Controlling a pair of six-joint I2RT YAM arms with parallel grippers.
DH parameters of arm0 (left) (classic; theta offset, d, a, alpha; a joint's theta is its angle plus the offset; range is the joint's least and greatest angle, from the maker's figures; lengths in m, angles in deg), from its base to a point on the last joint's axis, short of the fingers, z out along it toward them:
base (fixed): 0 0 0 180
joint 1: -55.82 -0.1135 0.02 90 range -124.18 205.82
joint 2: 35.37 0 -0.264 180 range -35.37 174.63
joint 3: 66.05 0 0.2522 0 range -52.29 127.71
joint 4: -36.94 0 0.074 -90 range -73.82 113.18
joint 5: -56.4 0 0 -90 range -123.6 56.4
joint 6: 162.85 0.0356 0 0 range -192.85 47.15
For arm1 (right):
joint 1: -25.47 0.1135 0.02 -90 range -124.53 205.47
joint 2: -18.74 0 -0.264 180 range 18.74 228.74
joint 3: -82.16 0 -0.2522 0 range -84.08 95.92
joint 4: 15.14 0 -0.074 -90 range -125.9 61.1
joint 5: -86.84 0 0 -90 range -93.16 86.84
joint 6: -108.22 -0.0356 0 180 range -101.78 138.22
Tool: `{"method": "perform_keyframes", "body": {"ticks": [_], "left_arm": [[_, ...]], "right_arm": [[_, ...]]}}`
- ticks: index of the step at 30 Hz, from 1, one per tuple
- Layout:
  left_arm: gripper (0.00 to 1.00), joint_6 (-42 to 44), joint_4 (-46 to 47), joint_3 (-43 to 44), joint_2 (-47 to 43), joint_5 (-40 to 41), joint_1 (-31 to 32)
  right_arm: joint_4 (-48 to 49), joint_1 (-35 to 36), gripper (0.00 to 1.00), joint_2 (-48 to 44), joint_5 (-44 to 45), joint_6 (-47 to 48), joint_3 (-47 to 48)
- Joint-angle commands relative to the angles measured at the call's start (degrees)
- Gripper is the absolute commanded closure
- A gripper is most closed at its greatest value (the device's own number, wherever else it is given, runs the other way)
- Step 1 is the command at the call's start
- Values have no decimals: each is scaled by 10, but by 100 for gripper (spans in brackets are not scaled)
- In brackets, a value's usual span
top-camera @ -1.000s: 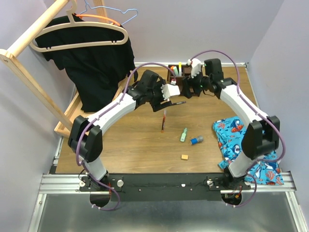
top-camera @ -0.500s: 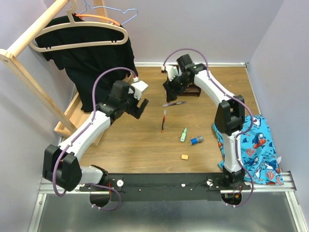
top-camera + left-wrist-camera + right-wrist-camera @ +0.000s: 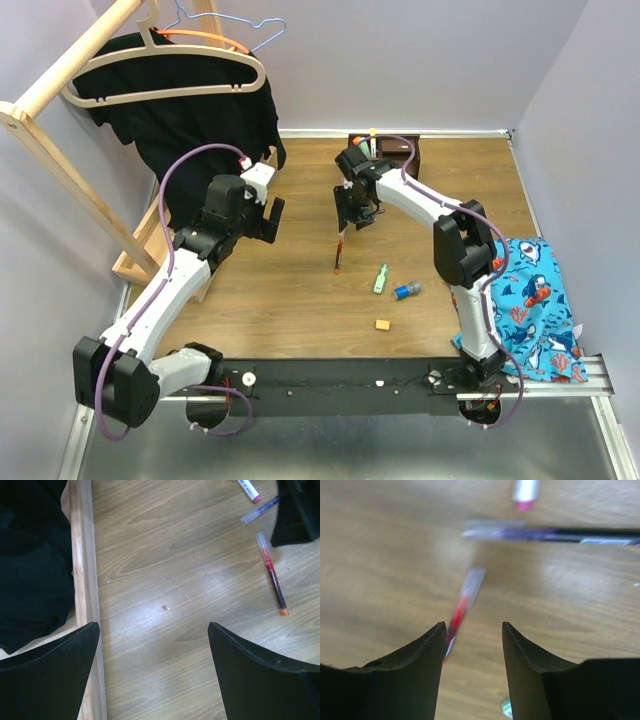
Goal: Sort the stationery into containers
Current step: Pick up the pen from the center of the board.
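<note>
Organizer (image 3: 402, 150), dark brown wood: stands at the far edge of the table (image 3: 270, 300) against the back wall. A yellow-tipped highlighter (image 3: 372, 134) stands upright at its left end. The right arm crosses its front, so the other compartments and their contents cannot be made out.

Red pen (image 3: 340, 250): lies on the table well in front of the organizer, roughly lengthwise toward the arms. It is sharp in the left wrist view (image 3: 271, 575) and blurred in the right wrist view (image 3: 462, 607).

Purple pen (image 3: 555, 534): lies flat, crosswise, beyond the top end of the red pen.

Pink pen (image 3: 525, 490): only its tip shows, just beyond the purple pen.

Green highlighter (image 3: 381, 278): on the table, right of the red pen.

Blue-capped tube (image 3: 405, 291): just beside the green highlighter, to its right.

Eraser (image 3: 382, 324): small orange block, nearer the arm bases than the tube.

Right gripper (image 3: 357, 215): hangs over the upper end of the red pen, fingers parted with nothing between them (image 3: 472, 645).

Left gripper (image 3: 268, 213): over bare table to the left of the pens, spread wide and empty (image 3: 153, 630).

Cloth (image 3: 520, 300): blue fish print, at the right edge of the table.

Clothes rack (image 3: 60, 75): light wood, at the left, with a black garment (image 3: 200, 140) on a hanger (image 3: 160, 85).
</note>
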Motion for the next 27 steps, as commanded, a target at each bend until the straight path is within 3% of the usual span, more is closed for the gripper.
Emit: {"method": "perform_keyframes", "body": {"ticks": [1, 9, 22, 27], "left_arm": [[1, -5, 11, -26, -44, 21, 16], [1, -10, 28, -53, -65, 17, 18], [1, -10, 31, -48, -60, 18, 18], [1, -9, 33, -46, -55, 13, 19]], "right_arm": [[12, 10, 44, 50, 85, -70, 39], [17, 31, 44, 86, 90, -62, 74], [0, 41, 46, 97, 112, -86, 24], [3, 43, 54, 121, 108, -83, 27]]}}
